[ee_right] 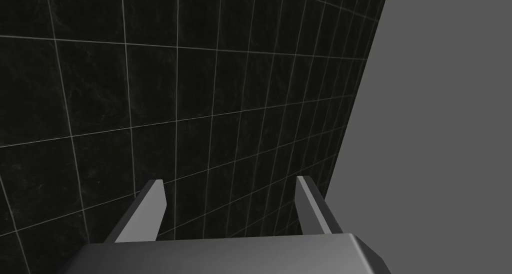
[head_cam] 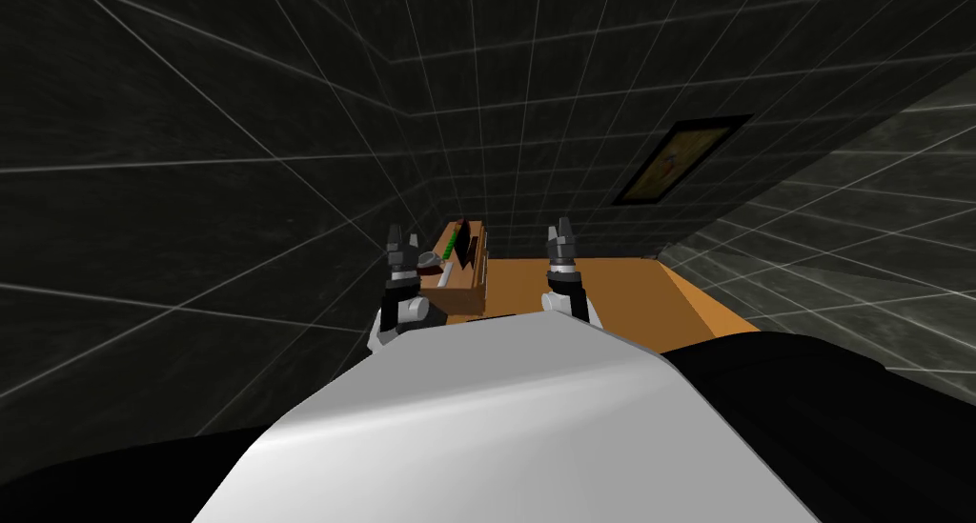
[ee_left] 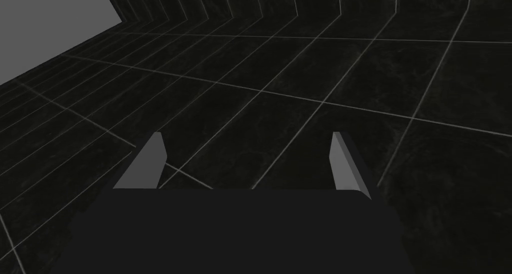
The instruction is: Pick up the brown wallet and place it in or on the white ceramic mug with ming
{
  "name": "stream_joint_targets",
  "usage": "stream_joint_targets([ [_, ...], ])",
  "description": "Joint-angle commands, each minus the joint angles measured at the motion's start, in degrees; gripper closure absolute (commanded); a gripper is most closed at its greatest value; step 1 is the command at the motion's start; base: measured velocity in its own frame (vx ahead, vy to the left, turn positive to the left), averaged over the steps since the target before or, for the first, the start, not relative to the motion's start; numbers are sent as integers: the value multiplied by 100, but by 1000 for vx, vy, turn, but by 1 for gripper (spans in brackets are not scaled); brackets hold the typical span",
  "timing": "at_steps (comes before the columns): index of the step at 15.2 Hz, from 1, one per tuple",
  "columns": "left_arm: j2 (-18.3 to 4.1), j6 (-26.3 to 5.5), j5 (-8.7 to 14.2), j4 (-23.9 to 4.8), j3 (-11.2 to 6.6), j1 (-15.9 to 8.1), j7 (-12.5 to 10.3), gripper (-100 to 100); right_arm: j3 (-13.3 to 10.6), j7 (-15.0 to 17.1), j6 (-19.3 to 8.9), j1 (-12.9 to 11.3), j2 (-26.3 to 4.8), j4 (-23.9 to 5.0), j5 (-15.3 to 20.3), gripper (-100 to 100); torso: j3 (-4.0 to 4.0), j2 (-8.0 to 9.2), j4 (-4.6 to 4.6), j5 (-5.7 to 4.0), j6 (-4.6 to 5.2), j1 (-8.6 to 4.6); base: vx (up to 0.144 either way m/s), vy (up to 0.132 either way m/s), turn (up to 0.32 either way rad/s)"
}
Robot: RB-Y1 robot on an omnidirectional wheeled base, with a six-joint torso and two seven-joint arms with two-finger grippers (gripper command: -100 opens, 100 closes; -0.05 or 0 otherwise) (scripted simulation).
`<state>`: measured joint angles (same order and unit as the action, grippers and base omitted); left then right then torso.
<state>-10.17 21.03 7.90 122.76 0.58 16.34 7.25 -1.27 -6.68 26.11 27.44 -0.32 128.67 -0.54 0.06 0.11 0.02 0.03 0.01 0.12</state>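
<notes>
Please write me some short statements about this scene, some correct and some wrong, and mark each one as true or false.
1. The left gripper is open. True.
2. The right gripper is shut on an object. False: its fingers stand apart with nothing between them.
3. A brown open box stands at the left end of the brown tabletop. True.
4. The framed picture lies flat on the tabletop. False: it hangs on the dark tiled wall beyond the table.
</notes>
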Motion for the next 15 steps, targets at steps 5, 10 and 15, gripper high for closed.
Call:
stream_joint_targets([
  [5, -191, -618, 109, -647, 40, -459, -86, -100, 0, 0, 0, 0, 0, 0, 0, 0, 1, 2, 1, 0, 0, 2, -38, 25, -9],
  [10, -296, -1181, 221, -1225, 54, -936, -173, -100, 0, 0, 0, 0, 0, 0, 0, 0, -2, -3, -1, 0, 0, -1, -27, 23, -7],
  [15, -357, -1742, 340, -1758, 69, -1441, -268, -100, 0, 0, 0, 0, 0, 0, 0, 0, -1, -3, 0, 0, -1, 0, -27, 25, -8],
])
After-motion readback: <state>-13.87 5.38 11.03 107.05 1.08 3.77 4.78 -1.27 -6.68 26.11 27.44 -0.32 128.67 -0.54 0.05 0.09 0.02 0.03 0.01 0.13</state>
